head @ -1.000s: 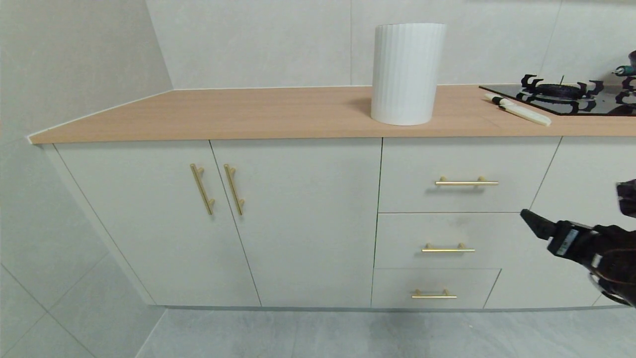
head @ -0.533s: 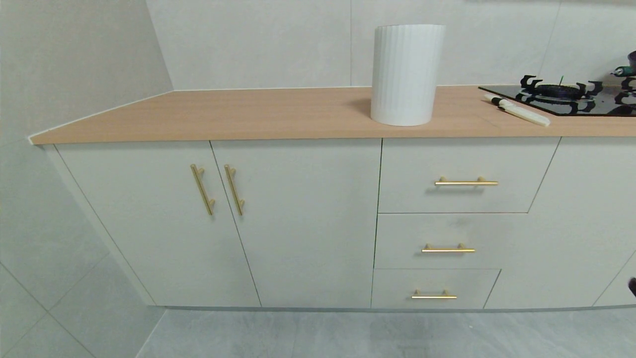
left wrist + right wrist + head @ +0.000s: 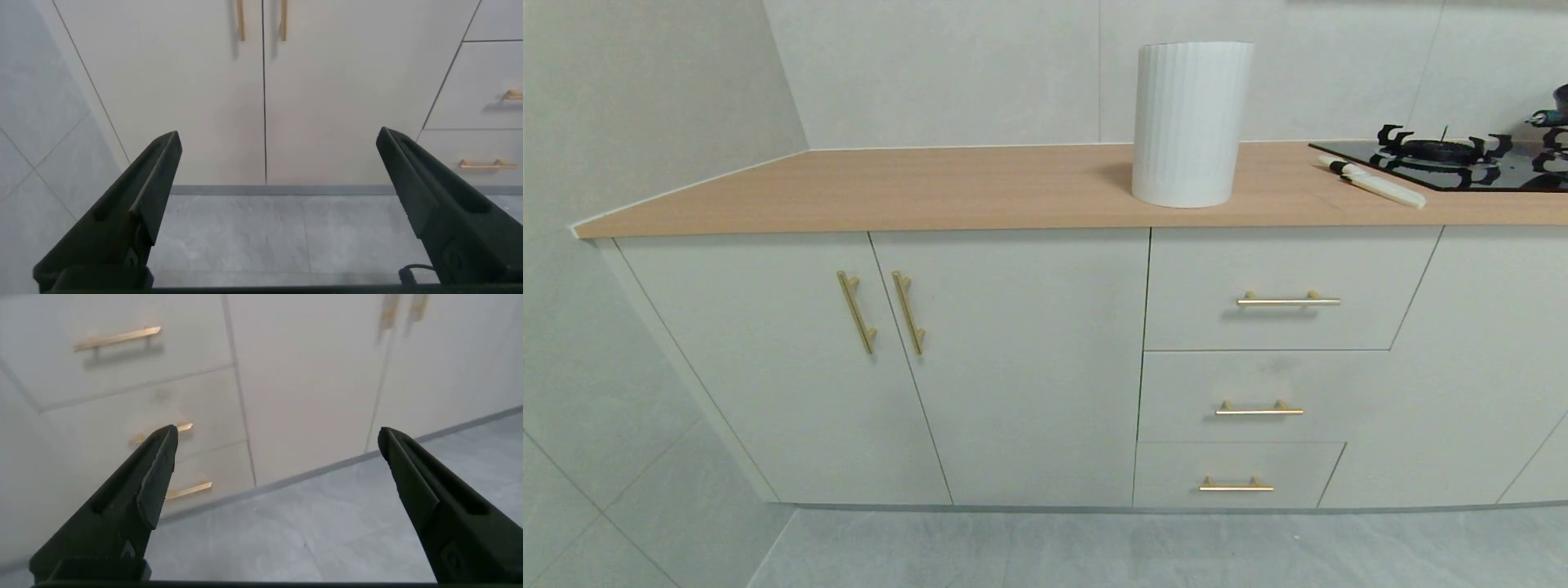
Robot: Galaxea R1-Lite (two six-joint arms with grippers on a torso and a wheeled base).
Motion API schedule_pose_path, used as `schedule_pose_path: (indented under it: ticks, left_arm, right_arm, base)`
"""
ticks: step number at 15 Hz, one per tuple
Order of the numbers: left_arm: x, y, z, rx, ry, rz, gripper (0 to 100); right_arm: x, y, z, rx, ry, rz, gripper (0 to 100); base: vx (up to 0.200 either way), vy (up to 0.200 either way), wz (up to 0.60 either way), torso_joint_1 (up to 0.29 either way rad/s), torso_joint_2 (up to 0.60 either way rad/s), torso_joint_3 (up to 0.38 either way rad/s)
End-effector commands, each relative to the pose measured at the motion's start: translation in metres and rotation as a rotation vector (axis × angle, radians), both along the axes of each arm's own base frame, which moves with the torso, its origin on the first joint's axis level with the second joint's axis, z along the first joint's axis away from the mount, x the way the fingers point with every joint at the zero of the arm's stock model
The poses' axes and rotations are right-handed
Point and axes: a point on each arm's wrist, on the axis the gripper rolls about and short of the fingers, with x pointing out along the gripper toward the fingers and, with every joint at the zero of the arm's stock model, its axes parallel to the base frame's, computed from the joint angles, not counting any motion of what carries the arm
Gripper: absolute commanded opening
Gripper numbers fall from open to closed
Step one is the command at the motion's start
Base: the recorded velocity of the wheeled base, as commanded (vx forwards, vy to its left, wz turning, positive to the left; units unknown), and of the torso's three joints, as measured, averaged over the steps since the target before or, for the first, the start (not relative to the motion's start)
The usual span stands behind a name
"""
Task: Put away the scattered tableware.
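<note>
A cream-coloured utensil with a dark band lies on the wooden countertop, at the right, beside the hob. A tall white ribbed container stands on the counter above the drawers. My left gripper is open and holds nothing, low over the floor and facing the two cabinet doors. My right gripper is open and holds nothing, low before the drawer stack.
A black gas hob fills the counter's far right. Below are two doors with gold handles and three shut drawers. A tiled wall closes the left side. Grey floor tiles lie open before the cabinets.
My right gripper was at the lower right of the head view one second ago and has dropped out of that picture. The counter items have not moved.
</note>
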Motion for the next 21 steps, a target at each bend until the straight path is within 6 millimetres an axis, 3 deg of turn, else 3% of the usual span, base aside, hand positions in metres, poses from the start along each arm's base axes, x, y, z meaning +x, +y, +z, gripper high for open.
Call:
schedule_pose_path:
  ticks: [1, 7, 21]
  left_arm:
    - [0.000, 0.000, 0.000, 0.000, 0.000, 0.000, 100]
    - [0.000, 0.000, 0.000, 0.000, 0.002, 0.000, 100]
    - [0.000, 0.000, 0.000, 0.001, 0.000, 0.000, 100]
  right_arm:
    - [-0.005, 0.003, -0.017, -0.010, -0.032, -0.010, 100]
    - [0.025, 0.011, -0.060, -0.047, -0.095, 0.383, 100]
    - [0.025, 0.011, -0.070, -0.047, 0.008, 0.403, 100]
  base:
    - [0.000, 0.000, 0.00, 0.000, 0.00, 0.000]
    - [0.000, 0.000, 0.00, 0.000, 0.00, 0.000]
    - [0.000, 0.000, 0.00, 0.000, 0.00, 0.000]
